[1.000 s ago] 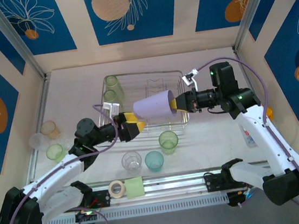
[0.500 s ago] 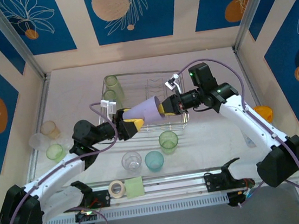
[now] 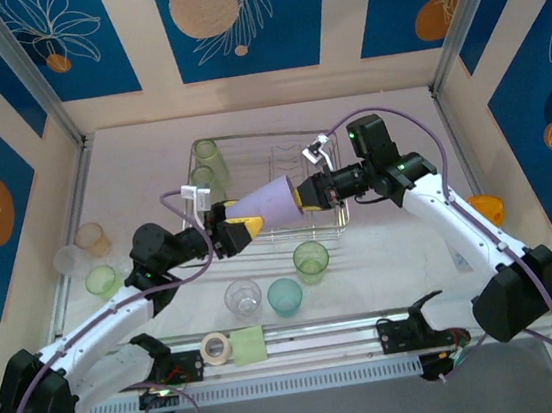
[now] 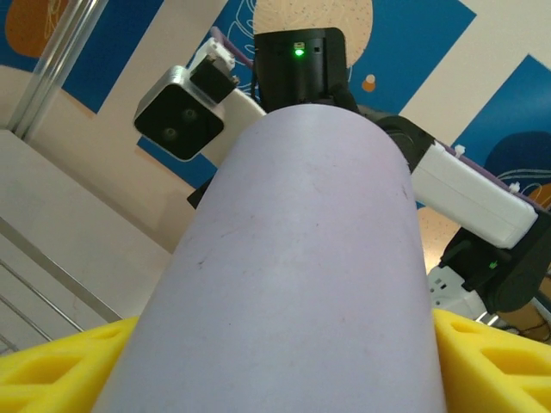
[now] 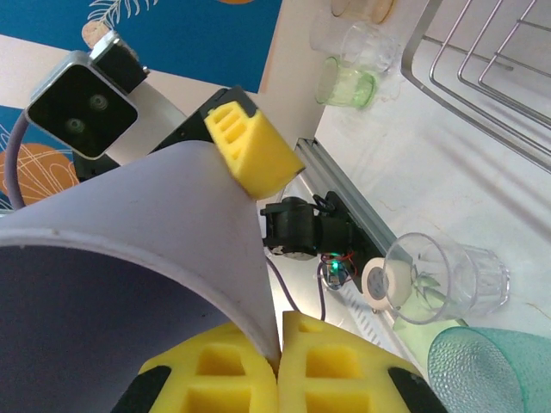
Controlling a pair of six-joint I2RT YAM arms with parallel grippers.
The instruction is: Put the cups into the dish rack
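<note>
A lavender cup point(image 3: 270, 202) hangs on its side above the front edge of the dish rack point(image 3: 267, 135), held from both ends. My right gripper point(image 3: 305, 195) is shut on its wide rim, one pad inside and one outside point(image 5: 277, 344). My left gripper point(image 3: 243, 223) has its yellow fingers point(image 4: 60, 370) pressed on both sides of the narrow base of the cup point(image 4: 301, 258). Two light green cups point(image 3: 209, 156) stand in the rack's left end. On the table are a green cup point(image 3: 311, 260), a teal cup point(image 3: 285, 296) and a clear cup point(image 3: 243, 296).
Further cups stand at the left: green point(image 3: 101, 280), clear point(image 3: 68, 259) and peach point(image 3: 91, 237). A white tape roll point(image 3: 214, 347) and a green pad point(image 3: 249, 346) lie on the front rail. An orange piece point(image 3: 486, 208) sits by the right wall.
The right arm carried the lavender cup left toward the left gripper. The left gripper's fingers closed in onto the cup's narrow end.
</note>
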